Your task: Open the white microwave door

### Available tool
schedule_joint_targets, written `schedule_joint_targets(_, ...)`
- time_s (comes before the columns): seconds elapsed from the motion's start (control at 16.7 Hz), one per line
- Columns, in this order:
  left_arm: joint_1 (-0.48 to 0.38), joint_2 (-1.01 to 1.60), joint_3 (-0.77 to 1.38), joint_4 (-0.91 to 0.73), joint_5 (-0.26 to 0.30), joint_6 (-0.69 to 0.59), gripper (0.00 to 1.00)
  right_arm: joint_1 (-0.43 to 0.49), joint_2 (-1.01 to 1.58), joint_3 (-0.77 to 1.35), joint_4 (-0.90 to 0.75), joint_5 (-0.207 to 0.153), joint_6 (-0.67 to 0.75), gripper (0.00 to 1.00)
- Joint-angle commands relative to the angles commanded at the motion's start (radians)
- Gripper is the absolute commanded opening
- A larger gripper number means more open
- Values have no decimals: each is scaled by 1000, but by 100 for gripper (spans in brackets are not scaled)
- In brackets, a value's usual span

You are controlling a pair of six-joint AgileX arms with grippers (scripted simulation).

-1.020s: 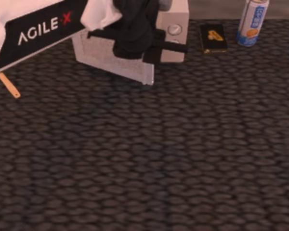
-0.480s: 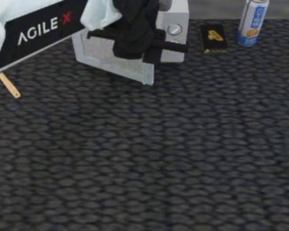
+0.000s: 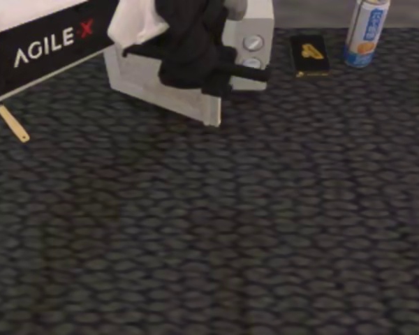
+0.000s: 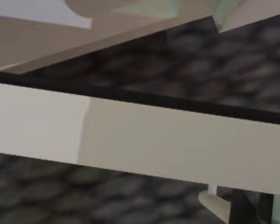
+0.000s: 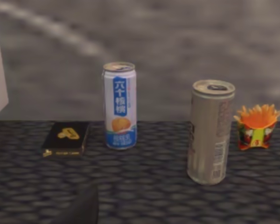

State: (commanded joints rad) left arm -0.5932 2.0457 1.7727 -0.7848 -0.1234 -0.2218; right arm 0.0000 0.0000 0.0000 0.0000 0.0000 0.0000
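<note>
At the top of the top view, the white microwave door (image 3: 169, 96) stands partly swung out, looking stiff, flat and light, best held at its free edge, where the left gripper (image 3: 213, 73) sits, though I cannot tell its finger state.

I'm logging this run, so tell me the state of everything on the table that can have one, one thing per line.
Microwave door: partly open, swung out from the microwave.
Blue and white can: upright, top looks sealed.
Grey can: upright.
Black box: lying flat, closed.
Fries carton: upright.
Wooden stick: lying flat.
Left gripper: at the door's free edge.
Right gripper: only partly in view.
</note>
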Motion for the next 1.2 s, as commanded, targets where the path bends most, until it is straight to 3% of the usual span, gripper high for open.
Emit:
schedule_joint_targets(0.3, 19, -58, -82, 36, 38, 77, 0, 0, 0, 0, 0, 0, 0, 100)
schedule_joint_targets(1.2, 19, -58, -82, 36, 38, 77, 0, 0, 0, 0, 0, 0, 0, 100)
